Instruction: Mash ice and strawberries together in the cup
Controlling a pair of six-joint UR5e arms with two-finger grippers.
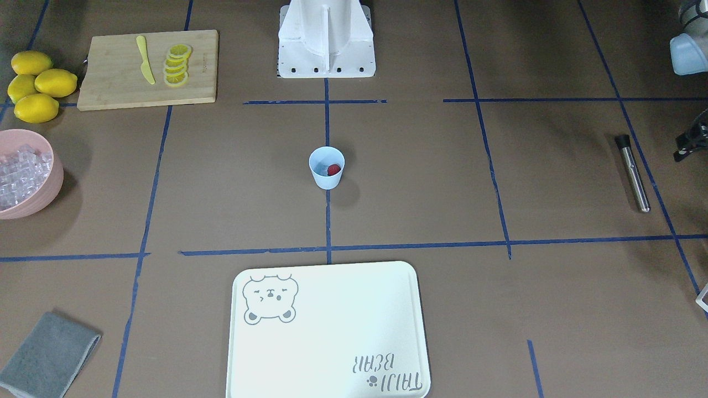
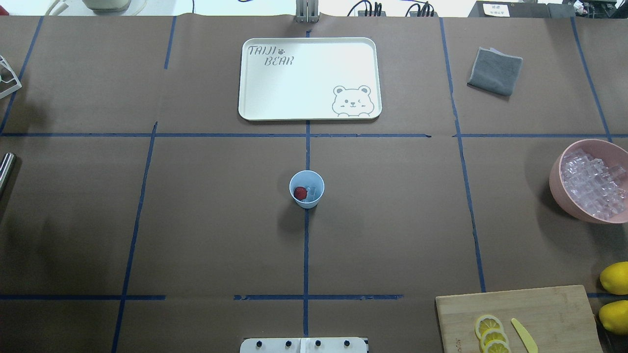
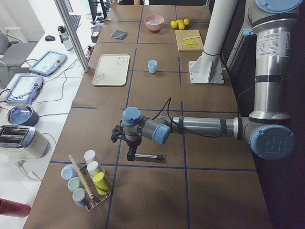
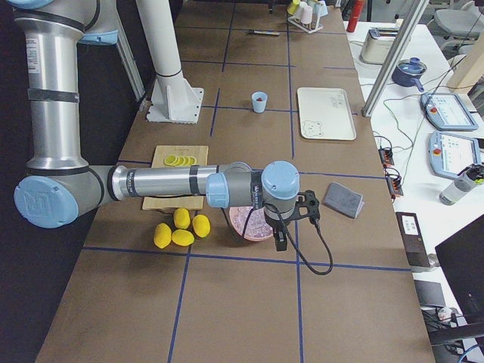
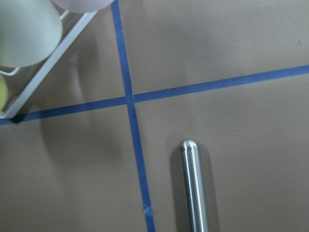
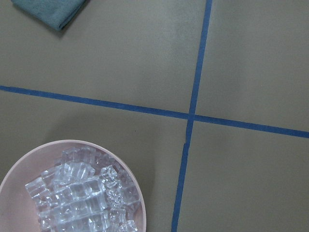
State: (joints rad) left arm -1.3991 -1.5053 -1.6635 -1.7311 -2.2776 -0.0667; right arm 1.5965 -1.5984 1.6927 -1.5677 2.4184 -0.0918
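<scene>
While both arms hang low over opposite ends of the bench [image 1: 420,182], the cup [image 1: 326,181] stands upright at the bench's centre, on a blue tape line [image 1: 327,221]. Inside it lie one strawberry [image 1: 333,169] and a little ice [image 2: 310,192], the berry on the side toward the robot's left.

The left pincer [image 3: 130,155] hangs low beside the muddler [image 1: 633,172], which lies flat near the bench's left end, black tip toward the robot's edge. The left wrist view shows its rounded steel end bare on the paper. This pincer is wide open.

The right pincer [image 4: 280,240] hangs at the rim of the bowl [image 1: 55,177] near the bench's right end. The bowl is heaped with more ice, and the right wrist view shows it at the lower left. This pincer is wide open too.

A white tray [image 1: 332,331] with a bear drawing lies at the middle of the operators' edge. A grey cloth [image 1: 47,354] sits folded in the corner where that edge meets the right end.

In the corner at the robot's edge and the right end lies a wooden board [image 1: 116,83]. It carries a row of overlapping lemon slices [image 1: 178,65] and a yellow knife [image 1: 145,59] just beside them. Four whole lemons [image 1: 36,85] cluster between the board and the bench's right end.

A wire rack [image 3: 88,181] of pastel cups stands in the corner at the left end and the operators' edge, near the muddler.
</scene>
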